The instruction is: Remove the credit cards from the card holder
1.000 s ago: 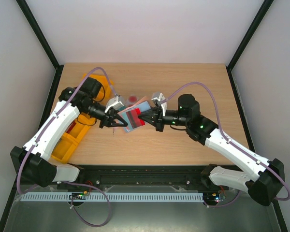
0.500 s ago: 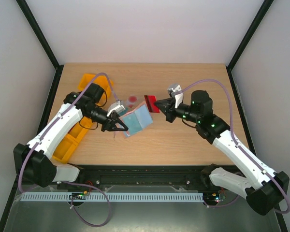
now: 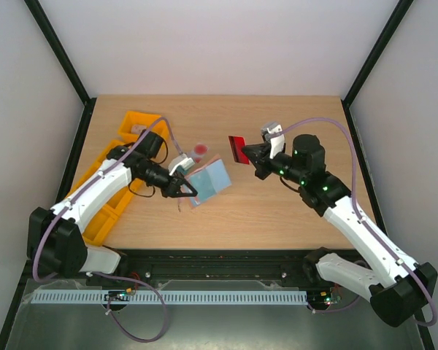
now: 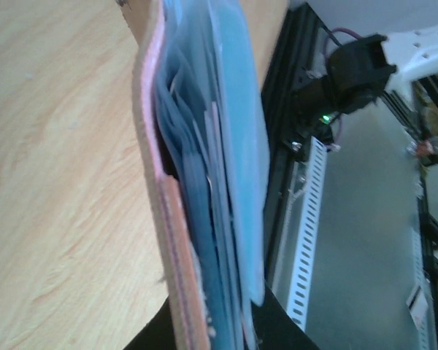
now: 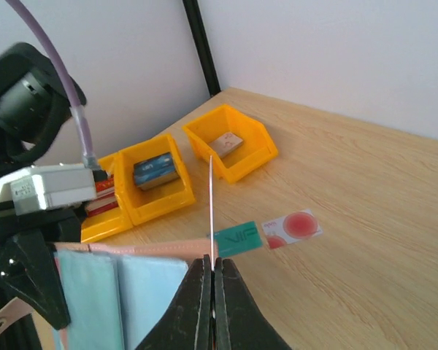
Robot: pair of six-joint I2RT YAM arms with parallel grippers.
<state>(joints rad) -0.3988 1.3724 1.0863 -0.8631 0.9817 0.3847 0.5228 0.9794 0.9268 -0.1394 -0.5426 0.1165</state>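
Top: your right gripper (image 3: 251, 152) nips a thin red card (image 3: 238, 146) aloft, left gripper (image 3: 189, 192) clamps the reddish-brown, blue-lined folding card holder (image 3: 210, 181); left wrist: gripped at one end, it may swing; right wrist: edge-pinch may slip, card falling by the teal-green card (image 5: 237, 238) below.

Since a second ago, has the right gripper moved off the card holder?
Yes. The right gripper, shut on a red card, has pulled back from the card holder, going rightward and toward the far edge of the table.
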